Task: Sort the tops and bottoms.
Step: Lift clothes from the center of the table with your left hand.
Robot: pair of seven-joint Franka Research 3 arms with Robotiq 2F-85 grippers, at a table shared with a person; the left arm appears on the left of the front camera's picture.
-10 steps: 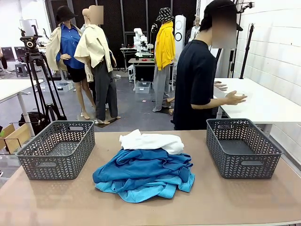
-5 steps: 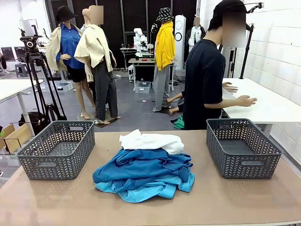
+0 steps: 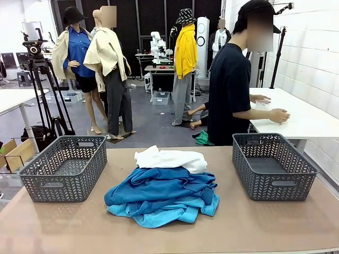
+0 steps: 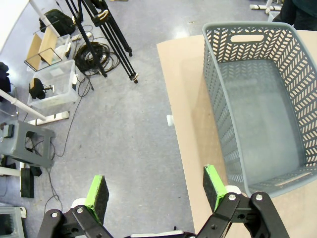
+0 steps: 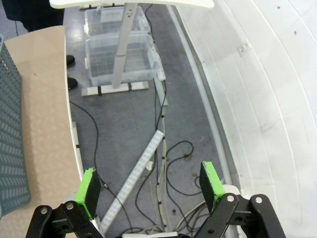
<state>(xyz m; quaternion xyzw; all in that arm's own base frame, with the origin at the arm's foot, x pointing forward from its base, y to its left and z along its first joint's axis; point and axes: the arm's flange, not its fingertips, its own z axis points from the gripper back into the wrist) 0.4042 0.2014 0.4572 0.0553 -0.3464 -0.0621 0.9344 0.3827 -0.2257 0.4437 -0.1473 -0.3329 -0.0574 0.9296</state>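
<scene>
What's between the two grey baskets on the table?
In the front view, a heap of soft shirts: white shirt behind, royal-blue shirts over sky-blue shirts, between left grey lattice basket and right grey lattice basket.

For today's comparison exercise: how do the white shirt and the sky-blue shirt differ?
The white shirt lies at the pile's far side, the sky-blue shirt at its near edge. The white shirt lies uncovered; the sky-blue shirt sits under a royal-blue shirt. Both are crumpled.

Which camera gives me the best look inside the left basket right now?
The left wrist view: it looks down into the left basket, showing its bare floor and inner walls. The front view shows it side-on, mainly the patterned front wall and rim, with part of the floor.
</scene>
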